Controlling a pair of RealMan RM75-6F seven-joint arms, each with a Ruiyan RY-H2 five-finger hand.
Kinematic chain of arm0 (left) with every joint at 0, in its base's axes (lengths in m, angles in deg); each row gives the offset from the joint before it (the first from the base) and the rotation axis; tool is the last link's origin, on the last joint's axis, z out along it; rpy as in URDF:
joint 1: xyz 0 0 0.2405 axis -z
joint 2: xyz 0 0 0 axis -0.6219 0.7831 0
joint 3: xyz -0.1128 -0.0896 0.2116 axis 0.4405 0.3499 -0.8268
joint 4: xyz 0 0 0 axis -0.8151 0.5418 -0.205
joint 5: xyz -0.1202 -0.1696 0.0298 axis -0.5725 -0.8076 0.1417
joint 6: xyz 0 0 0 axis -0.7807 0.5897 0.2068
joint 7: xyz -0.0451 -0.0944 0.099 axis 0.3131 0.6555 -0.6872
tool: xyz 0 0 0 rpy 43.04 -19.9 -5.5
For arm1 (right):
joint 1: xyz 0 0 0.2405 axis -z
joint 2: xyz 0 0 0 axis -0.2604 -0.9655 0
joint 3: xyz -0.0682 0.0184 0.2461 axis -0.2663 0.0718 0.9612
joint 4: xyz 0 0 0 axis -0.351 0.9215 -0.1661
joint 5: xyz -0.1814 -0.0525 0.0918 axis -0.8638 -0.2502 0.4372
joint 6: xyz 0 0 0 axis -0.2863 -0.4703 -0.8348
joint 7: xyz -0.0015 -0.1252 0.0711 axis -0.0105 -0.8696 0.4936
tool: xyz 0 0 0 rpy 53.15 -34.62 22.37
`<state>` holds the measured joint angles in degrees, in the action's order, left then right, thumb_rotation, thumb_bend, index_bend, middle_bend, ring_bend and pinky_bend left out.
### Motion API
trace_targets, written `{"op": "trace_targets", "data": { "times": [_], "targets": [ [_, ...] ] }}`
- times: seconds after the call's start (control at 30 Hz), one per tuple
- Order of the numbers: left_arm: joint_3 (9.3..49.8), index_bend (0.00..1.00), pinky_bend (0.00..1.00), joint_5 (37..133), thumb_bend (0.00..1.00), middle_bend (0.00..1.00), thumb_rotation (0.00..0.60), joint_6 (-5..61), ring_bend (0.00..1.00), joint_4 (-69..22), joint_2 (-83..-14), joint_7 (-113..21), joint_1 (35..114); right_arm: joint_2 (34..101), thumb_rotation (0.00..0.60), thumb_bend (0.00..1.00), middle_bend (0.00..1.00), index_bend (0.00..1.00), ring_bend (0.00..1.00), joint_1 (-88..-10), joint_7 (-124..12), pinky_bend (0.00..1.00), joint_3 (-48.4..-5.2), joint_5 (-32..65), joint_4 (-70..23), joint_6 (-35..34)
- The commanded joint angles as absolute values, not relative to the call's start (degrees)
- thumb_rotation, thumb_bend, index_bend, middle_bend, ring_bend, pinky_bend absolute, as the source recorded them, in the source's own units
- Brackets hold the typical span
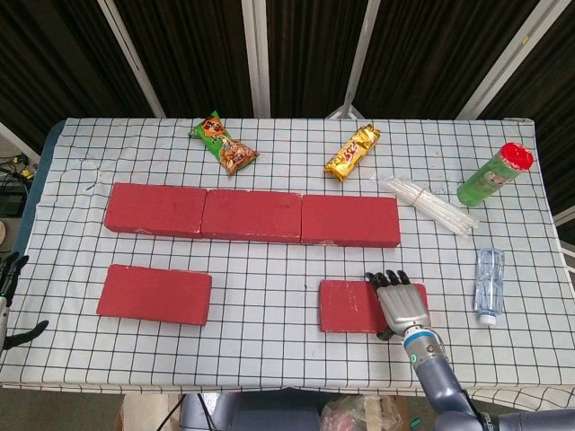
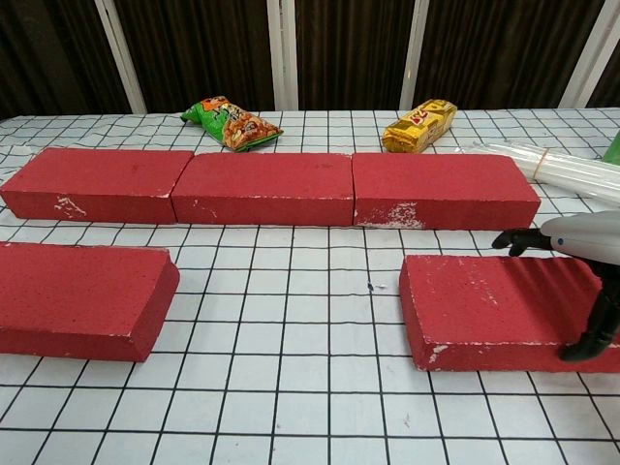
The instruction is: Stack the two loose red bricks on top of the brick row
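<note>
Right hand point(image 1: 400, 303) palm down, fingers spread forward, left hand point(image 1: 9, 296) at edge

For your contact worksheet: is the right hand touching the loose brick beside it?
Touching: chest view shows right hand lying over the loose brick, thumb against its front face.

You see matt, rough, chipped red bricks point(image 1: 253, 216) on a gridded cloth point(image 1: 269, 278); behind them, glossy foil snack packs point(image 1: 352, 152); your right hand point(image 1: 401, 303) looks smooth grey metal.

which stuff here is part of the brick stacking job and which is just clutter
Job: brick row; left loose brick; right loose brick, with the right hand on its right end.

Clutter: green snack bag; yellow snack bar; green bottle; clear bottle; straw bundle.
</note>
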<state>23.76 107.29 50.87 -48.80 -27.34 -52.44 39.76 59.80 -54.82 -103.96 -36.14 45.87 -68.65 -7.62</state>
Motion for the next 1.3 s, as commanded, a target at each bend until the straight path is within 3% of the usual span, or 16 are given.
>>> {"op": "trace_targets", "data": {
  "times": [0.03, 0.23, 0.53, 0.77, 0.97, 1.3],
  "targets": [
    [23.74, 0.08, 0.0, 107.27, 0.0, 0.02, 0.6, 50.76, 0.0, -48.86, -27.34, -52.47, 39.82, 59.99, 0.6, 0.13, 0.2, 0.16, 0.0, -54.84, -104.07, 0.0, -36.54, 45.82, -68.35, -7.83],
    [23.72, 0.09, 0.0, 107.12, 0.0, 0.02, 0.6, 50.7, 0.0, -49.02, -27.31, -52.56, 39.82, 60.17, 0.6, 0.13, 0.25, 0.26, 0.01, -54.62, -103.42, 0.0, -36.82, 44.15, -67.71, -8.44],
    [23.8, 0.1, 0.0, 106.68, 0.0, 0.02, 0.6, 50.25, 0.0, -49.08, -27.38, -52.89, 40.03, 55.05, 0.6, 0.13, 0.25, 0.27, 0.02, -55.87, -102.57, 0.0, -33.26, 43.62, -71.51, -9.52],
    [24.25, 0.1, 0.0, 105.3, 0.0, 0.02, 0.6, 49.38, 0.0, -48.96, -27.69, -53.78, 40.48, 51.02, 0.6, 0.13, 0.25, 0.27, 0.02, -64.48, -107.38, 0.0, -25.41, 58.05, -71.01, -4.95],
    [25.09, 0.1, 0.0, 103.25, 0.0, 0.02, 0.6, 49.1, 0.0, -48.64, -28.56, -55.68, 40.8, 50.61, 0.6, 0.13, 0.25, 0.27, 0.02, -76.59, -112.27, 0.0, -18.42, 77.55, -63.36, 1.44],
    [26.43, 0.1, 0.0, 99.91, 0.0, 0.02, 0.6, 48.22, 0.0, -48.22, -29.8, -58.13, 41.6, 56.34, 0.6, 0.13, 0.25, 0.27, 0.02, -91.91, -121.08, 0.0, -13.89, 98.75, -46.84, 7.31]
  ]
}}
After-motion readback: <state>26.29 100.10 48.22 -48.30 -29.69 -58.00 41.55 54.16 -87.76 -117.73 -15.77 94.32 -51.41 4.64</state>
